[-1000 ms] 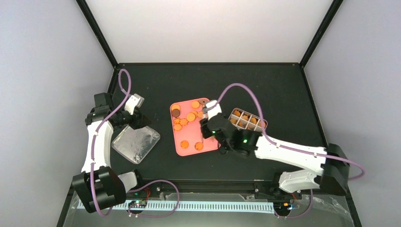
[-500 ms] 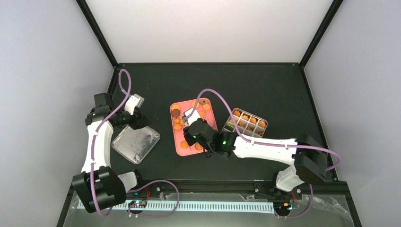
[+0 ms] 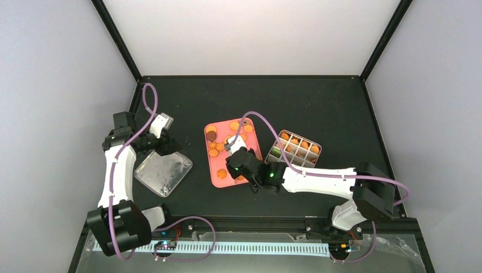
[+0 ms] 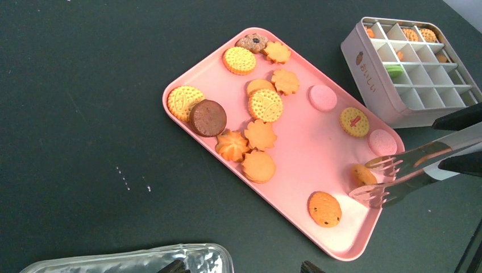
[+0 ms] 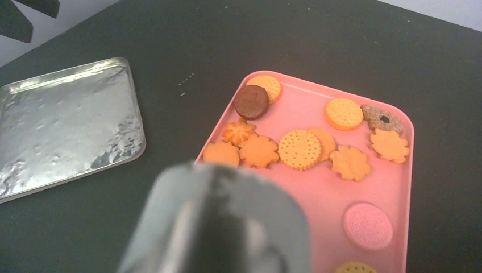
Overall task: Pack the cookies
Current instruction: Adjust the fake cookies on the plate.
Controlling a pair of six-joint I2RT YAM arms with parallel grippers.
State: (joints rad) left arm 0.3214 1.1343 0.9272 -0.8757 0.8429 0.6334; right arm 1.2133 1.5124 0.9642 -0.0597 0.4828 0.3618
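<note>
The right gripper [image 4: 459, 141] is closed on the long metal tongs [image 4: 409, 168]: in the left wrist view its black fingers [image 4: 457, 116] press on either side of the two blades. The forked tips of the tongs stand slightly apart over the near right part of the pink rectangular plastic tray [image 4: 307, 153]. A small round orange cookie [image 4: 362, 174] lies on the tray right between these tips. Whether the blades pinch it or only frame it cannot be told.

The other cookies [image 4: 265, 105] lie loose on the same tray. A speckled orange disc [image 4: 324, 209] sits just beside the lower tong tip, towards the tray's near end. A pale pink disc [image 4: 382, 142] lies just past the upper tip. The main cluster of golden and flower-shaped pieces, with one dark brown disc [image 4: 207, 118], lies well apart from the tongs at the tray's far left.

A white box with a grid of compartments [image 4: 369, 74] stands on the black table [image 4: 85, 114] close to the tray's right edge. It holds several orange cookies and a green one [image 4: 393, 70].

The left gripper [image 4: 241, 267] hangs with its jaws apart over the edge of a silver square lid [image 5: 62, 125] lying flat on the table, left of the tray.

In the right wrist view the tongs are only a grey blur in front.
</note>
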